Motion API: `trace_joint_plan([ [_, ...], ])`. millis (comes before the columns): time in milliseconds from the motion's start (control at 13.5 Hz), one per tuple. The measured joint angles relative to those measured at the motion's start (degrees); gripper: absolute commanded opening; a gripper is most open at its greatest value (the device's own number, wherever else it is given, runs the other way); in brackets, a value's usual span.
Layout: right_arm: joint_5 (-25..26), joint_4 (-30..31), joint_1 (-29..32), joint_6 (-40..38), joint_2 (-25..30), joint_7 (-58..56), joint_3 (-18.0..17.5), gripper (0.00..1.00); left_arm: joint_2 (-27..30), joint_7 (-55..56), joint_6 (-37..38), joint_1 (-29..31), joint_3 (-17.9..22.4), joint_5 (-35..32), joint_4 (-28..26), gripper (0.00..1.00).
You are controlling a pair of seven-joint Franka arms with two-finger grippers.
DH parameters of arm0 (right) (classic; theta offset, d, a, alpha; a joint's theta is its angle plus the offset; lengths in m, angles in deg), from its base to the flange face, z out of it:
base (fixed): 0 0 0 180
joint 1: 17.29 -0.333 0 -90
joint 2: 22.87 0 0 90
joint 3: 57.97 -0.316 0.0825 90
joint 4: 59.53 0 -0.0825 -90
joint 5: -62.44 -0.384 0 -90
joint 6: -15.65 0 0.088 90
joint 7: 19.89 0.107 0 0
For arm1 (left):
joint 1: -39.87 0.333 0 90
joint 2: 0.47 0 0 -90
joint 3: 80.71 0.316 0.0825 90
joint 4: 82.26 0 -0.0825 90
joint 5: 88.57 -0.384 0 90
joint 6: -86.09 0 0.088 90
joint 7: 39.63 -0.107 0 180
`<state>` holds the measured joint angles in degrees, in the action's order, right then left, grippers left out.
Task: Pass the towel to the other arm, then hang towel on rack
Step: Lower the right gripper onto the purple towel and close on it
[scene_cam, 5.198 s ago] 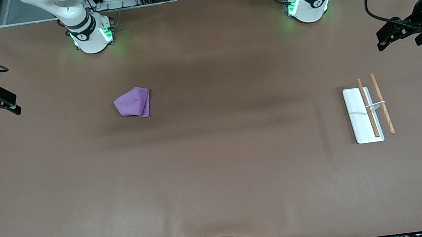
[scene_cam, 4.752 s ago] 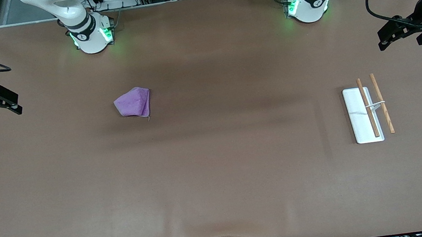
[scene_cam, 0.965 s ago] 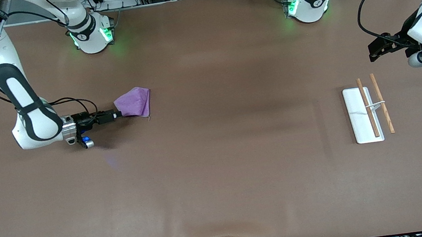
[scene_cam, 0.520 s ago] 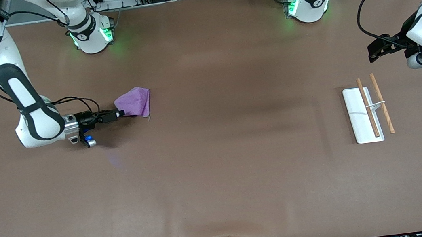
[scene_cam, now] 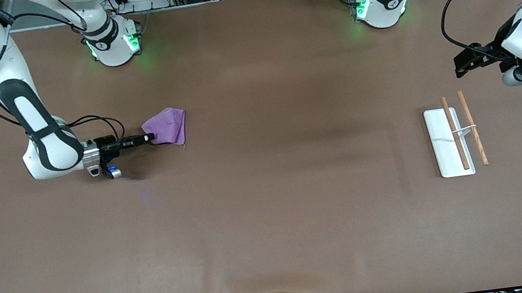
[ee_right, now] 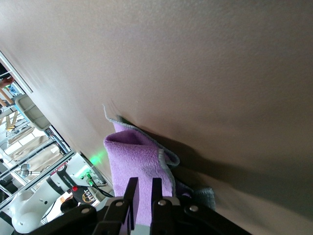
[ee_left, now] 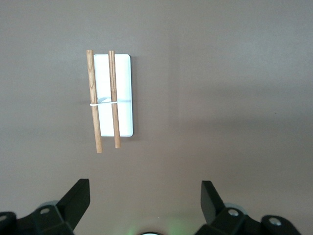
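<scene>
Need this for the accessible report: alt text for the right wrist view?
The right gripper is part open at an edge of the purple towel, which lies crumpled on the brown table. A robot base with a green light stands farther off.

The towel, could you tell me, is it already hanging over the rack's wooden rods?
No, the towel lies crumpled on the table toward the right arm's end, while the rack stands bare toward the left arm's end.

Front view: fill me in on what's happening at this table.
The right gripper is low at the edge of the purple towel, its fingers not yet closed on the cloth, which lies on the table toward the right arm's end. The left gripper waits open in the air at the left arm's end, by the rack. Nothing hangs on the rack; the handover hasn't begun.
</scene>
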<state>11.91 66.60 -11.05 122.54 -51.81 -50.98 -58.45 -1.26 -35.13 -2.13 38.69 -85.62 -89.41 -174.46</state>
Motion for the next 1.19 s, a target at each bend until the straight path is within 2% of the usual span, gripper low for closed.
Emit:
trace_joint_plan([
  [74,0.00,0.00,0.08,0.01,0.00,-0.02,0.11,0.92,0.00,0.00,0.00,0.00,0.00,0.00,-0.01,1.00],
  [446,0.00,0.47,0.06,1.92,-0.79,-0.11,0.17,0.93,0.00,0.00,0.00,0.00,0.00,0.00,-0.02,1.00],
  [520,0.00,0.47,0.13,2.22,-1.01,-0.19,0.21,0.89,0.00,0.00,0.00,0.00,0.00,0.00,-0.02,1.00],
  [743,-0.62,0.57,0.17,2.11,-1.26,0.16,0.19,0.65,0.00,0.00,0.00,0.00,0.00,0.00,-0.03,1.00],
  [891,-1.22,0.84,0.03,1.47,-1.43,0.98,0.03,0.58,0.00,0.00,0.00,0.00,0.00,0.00,-0.03,1.00],
  [965,-1.37,0.94,-0.01,1.13,-1.44,1.58,-0.07,0.41,0.00,0.00,0.00,0.00,0.00,0.00,-0.03,1.00],
  [1040,-2.00,1.04,-0.11,0.94,-1.44,1.82,-0.16,0.17,-0.01,0.00,-0.02,0.00,0.00,0.00,-0.03,1.00],
  [1114,-2.79,1.20,-0.20,0.74,-1.44,1.93,-0.25,0.00,0.00,0.00,-0.12,0.00,0.00,0.00,-0.03,1.00],
  [1188,-3.28,1.33,-0.24,0.25,-1.44,2.07,-0.31,0.00,-0.01,0.00,-0.22,0.00,0.00,0.00,-0.03,1.00],
])
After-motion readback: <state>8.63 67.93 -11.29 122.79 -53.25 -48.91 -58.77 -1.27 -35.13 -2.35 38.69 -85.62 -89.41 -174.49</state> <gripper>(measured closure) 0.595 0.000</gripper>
